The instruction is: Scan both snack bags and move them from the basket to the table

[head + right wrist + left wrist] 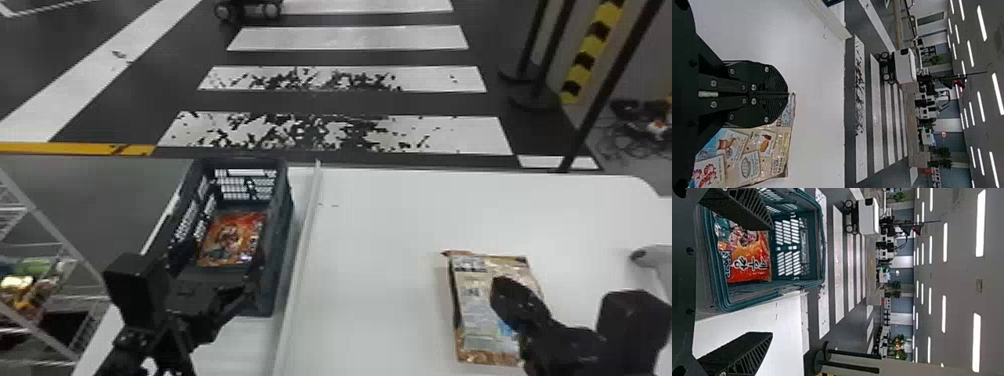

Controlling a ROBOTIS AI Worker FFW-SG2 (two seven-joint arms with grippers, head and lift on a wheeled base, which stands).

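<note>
A: How many snack bags are there, and how are they placed?

B: Two, with the head view read as a clock face and twelve pointing forward. The orange snack bag (232, 237) lies at eight o'clock, on the floor of the one basket (281, 250). The beige snack bag (475, 320) lies flat at four o'clock on the white table (380, 235). One raised strip (305, 235) runs between them, from near twelve down towards seven.

A: And the grippers?

B: Two. The left gripper (221, 252) is at eight o'clock, over the near end of the basket; its two fingers stand wide apart, with nothing clamped. The right gripper (500, 285) is at four o'clock, over the beige snack bag. In the right wrist view its two fingers are pressed together along a straight seam, one corner of that bag appearing just beyond their tips.

A: Which other items are countable?

B: Three dark posts (612, 82) towards two o'clock, one wheeled cart (250, 10) at eleven and one wire rack (52, 228) between eight and nine.

A: Which parts are obscured?

B: The left gripper covers part of the basket's near end; in the left wrist view, one finger also overlaps the orange snack bag. The right gripper covers part of the beige one. The head view's top edge cuts the cart, and its right edge cuts a grey rounded object (645, 256), too incomplete to identify. The rack's contents are blurred.
</note>
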